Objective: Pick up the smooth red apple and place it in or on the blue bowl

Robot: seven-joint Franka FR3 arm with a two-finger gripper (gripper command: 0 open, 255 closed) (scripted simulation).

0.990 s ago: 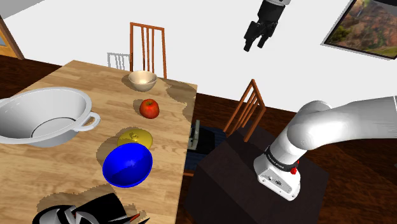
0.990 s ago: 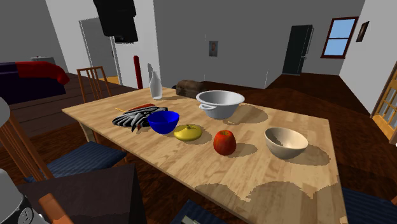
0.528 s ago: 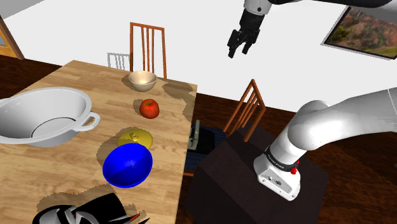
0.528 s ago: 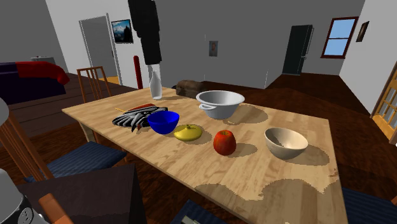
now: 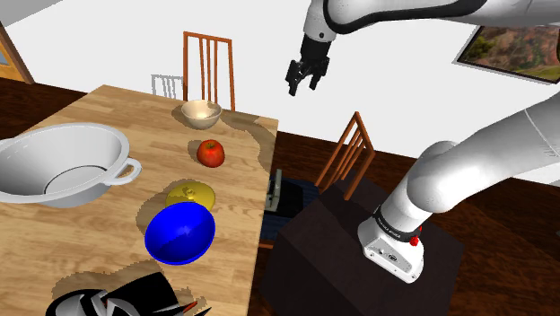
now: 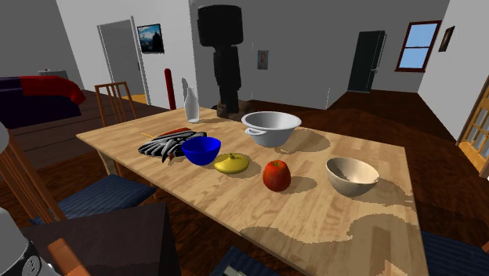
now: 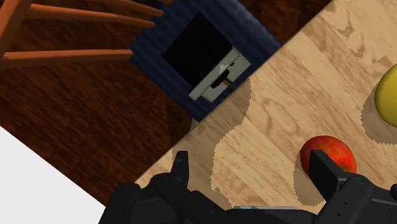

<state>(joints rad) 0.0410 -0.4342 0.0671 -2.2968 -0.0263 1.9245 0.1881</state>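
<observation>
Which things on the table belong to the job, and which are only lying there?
For the job: red apple, blue bowl, open hand.
Only lying there: yellow fruit, tan bowl, big white bowl, clear bottle.

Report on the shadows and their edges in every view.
Shoulder view: a jagged-edged shadow darkens the table beside the beige bowl. Second exterior view: similar stair-stepped patches lie along the table's edge nearest the camera. Wrist view: a sawtooth shadow runs across the wood beside the red apple.
</observation>
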